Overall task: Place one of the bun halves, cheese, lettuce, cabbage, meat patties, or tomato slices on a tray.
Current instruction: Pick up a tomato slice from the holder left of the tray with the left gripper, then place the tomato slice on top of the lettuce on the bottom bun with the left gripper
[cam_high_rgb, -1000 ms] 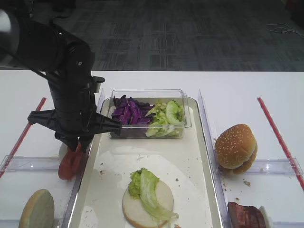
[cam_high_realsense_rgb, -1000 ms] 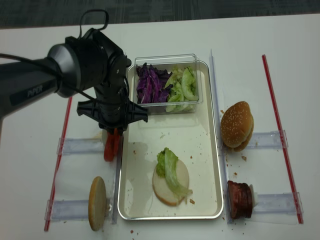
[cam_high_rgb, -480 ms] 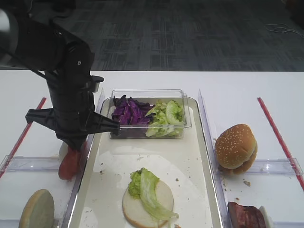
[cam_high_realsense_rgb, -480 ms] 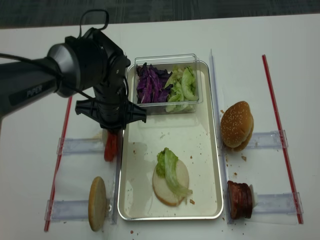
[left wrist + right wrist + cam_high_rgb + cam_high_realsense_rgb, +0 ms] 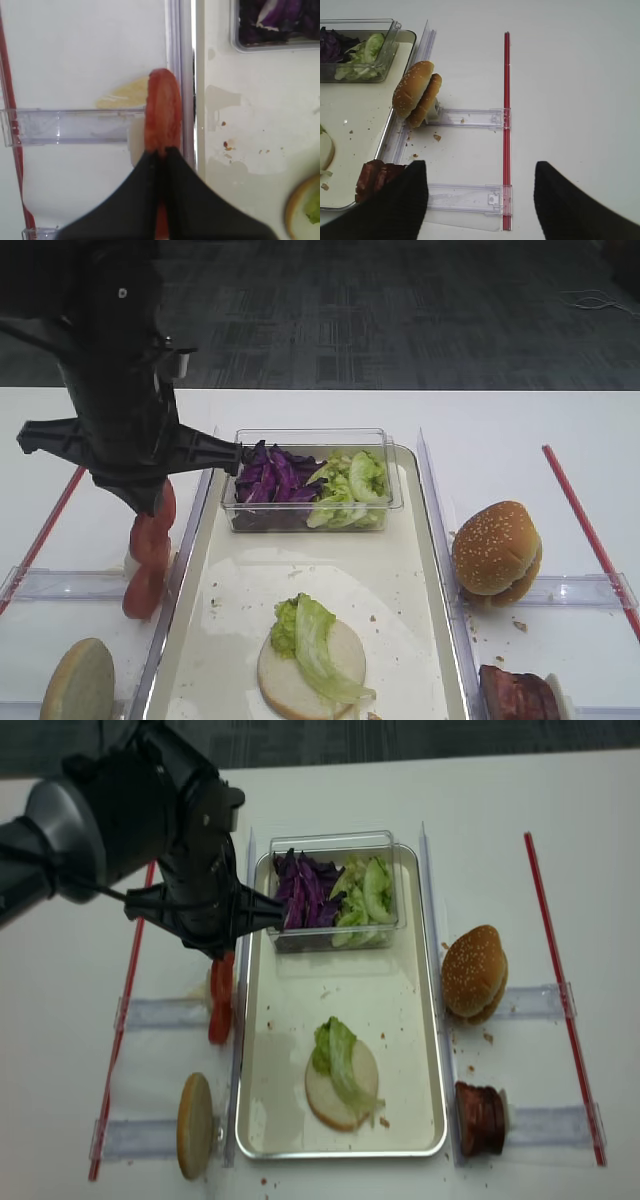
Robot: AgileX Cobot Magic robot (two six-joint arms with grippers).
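Observation:
My left gripper [image 5: 162,150] is shut on a red tomato slice [image 5: 162,107], held edge-on above the clear rack left of the tray [image 5: 432,540]. From outside, the held tomato slice [image 5: 164,508] hangs over the other tomato slices [image 5: 142,585]. A bun half [image 5: 340,680] topped with lettuce [image 5: 305,635] lies on the tray. A clear tub [image 5: 312,436] at the far end holds cabbage [image 5: 270,475] and lettuce. My right gripper [image 5: 480,200] is open over the table beside the meat patties [image 5: 370,176]. A pale yellow piece [image 5: 122,95] may be cheese.
A sesame bun [image 5: 497,548] stands on edge in a clear rack right of the tray. Another bun half [image 5: 75,682] stands at the front left. Red strips [image 5: 585,520] run along both outer sides. The left arm [image 5: 150,830] hangs over the table's left part.
The left gripper shut on a tomato slice in the rack and has risen with it. The other slices stayed in place.

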